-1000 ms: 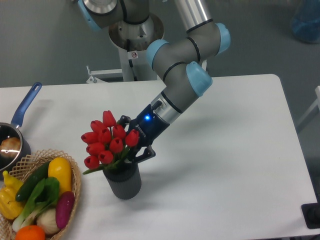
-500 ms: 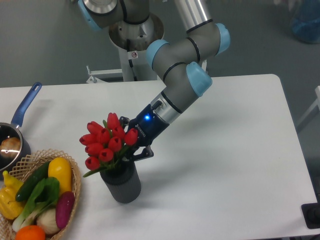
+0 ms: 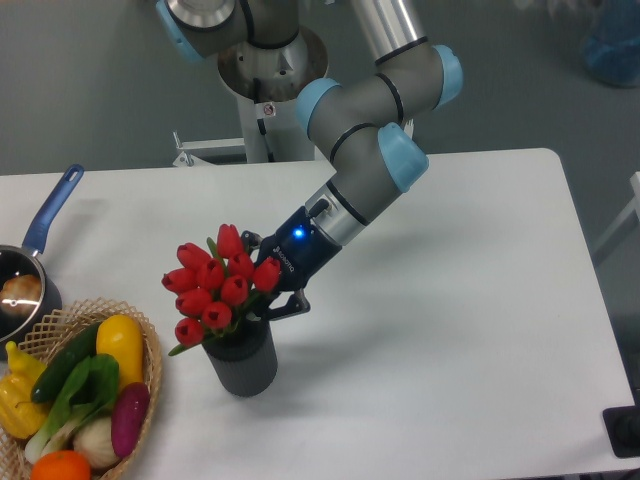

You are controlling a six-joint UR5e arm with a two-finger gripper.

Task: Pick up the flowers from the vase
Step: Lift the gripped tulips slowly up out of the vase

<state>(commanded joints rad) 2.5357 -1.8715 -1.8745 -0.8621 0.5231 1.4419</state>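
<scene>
The flowers (image 3: 214, 284), a bunch of red tulip buds with green leaves, stand in the vase (image 3: 240, 366), a short dark grey ribbed cylinder at the front left of the white table. My gripper (image 3: 258, 304) reaches in from the right, just above the vase's mouth, with its fingers closed around the stems below the buds. The buds hide the fingertips, and the stems' lower ends are still inside the vase.
A wicker basket (image 3: 146, 348) with colourful vegetables stands at the front left corner, close to the vase. A blue-handled metal saucepan (image 3: 40, 240) sits at the left edge. The arm's base column (image 3: 262, 90) stands behind the table.
The bunch has tilted and shifted slightly, first left then back right, with the gripper on the stems. The vase has wobbled a little with it. The arm has barely moved.
</scene>
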